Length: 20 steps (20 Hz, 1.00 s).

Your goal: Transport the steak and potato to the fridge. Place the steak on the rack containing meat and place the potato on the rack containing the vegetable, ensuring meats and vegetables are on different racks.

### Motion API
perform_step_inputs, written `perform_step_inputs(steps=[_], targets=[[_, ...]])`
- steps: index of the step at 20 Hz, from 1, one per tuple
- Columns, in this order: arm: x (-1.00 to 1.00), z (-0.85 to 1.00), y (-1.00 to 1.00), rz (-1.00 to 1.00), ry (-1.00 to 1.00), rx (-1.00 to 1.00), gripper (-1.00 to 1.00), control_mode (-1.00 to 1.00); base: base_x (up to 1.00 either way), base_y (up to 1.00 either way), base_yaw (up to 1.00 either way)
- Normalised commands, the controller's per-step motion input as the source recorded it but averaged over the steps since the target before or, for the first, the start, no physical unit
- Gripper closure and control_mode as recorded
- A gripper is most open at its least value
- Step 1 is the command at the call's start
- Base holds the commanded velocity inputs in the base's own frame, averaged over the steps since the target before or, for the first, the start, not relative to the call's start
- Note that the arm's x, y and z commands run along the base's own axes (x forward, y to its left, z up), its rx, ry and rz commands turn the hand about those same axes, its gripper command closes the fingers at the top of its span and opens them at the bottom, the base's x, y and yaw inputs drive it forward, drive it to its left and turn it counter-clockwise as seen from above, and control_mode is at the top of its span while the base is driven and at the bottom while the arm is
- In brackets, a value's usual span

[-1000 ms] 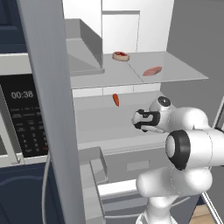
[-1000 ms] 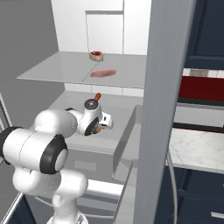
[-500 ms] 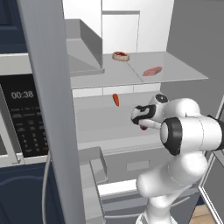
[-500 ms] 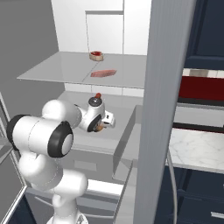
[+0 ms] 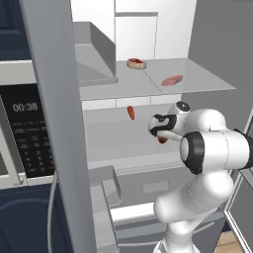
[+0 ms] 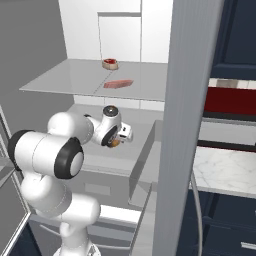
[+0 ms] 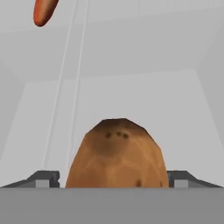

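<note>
The brown potato rests on the lower fridge rack, between my gripper's dark fingertips, which stand wide at its sides with a sliver of gap on the left. From the base, the gripper hovers low over the potato mid-rack, open. The same rack carries a red-orange vegetable further back left. On the upper glass rack lie a round red steak with a pale rim and a pink slab of meat.
The open fridge door's grey edge stands close at the left, with a microwave beyond it. A drawer front sits below the lower rack. A marble counter lies to the right of the fridge.
My jaws have widened off the potato, which stays on the lower rack. My elbow has swung closer to the fridge while the hand moved a little further in.
</note>
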Motion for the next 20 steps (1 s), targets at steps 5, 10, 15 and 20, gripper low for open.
perform_step_inputs(steps=[5, 10, 15, 20], targets=[[0.0, 0.0, 0.0, 0.0, 0.0, 0.0, -1.0, -1.0, 0.0, 0.0, 0.0], [-0.14, -0.01, 0.0, 0.0, -0.01, 0.0, -1.0, -1.0, 0.0, 0.0, 0.0], [-0.69, 0.0, 0.0, 0.0, -0.07, 0.0, -1.0, -1.0, 0.0, 0.0, 0.0], [-0.76, -0.01, 0.0, 0.0, -0.05, 0.02, -1.0, -1.0, 0.0, 0.0, 0.0]])
